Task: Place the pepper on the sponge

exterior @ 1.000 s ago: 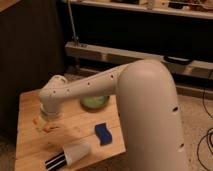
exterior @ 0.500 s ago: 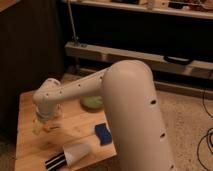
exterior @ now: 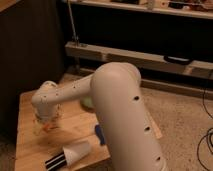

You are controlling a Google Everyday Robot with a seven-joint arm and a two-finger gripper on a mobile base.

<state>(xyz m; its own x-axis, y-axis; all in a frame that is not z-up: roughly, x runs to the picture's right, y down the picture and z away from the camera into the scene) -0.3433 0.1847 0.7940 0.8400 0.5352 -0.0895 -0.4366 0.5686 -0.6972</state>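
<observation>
Gripper point(exterior: 44, 123) is hanging right at the pepper point(exterior: 48, 128), left side of the table point(exterior: 27, 150).
Its grip cannot be told; the sponge point(exterior: 99, 134) is lying lower centre, half behind the arm, near a tipped striped cup point(exterior: 74, 153).

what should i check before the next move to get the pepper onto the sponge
1. Gripper position: gripper is low over the left part of the table, right at the pepper. ok
2. Pepper in sight: an orange patch of the pepper shows just under the gripper. ok
3. Pepper actually held: cannot tell
4. Sponge located: a blue edge of the sponge shows to the right of the gripper. ok
5. Sponge top free: the arm hides most of it. cannot tell
6. Path to the sponge: the striped cup lies on its side near the front of that route. Clearance: cannot tell
</observation>
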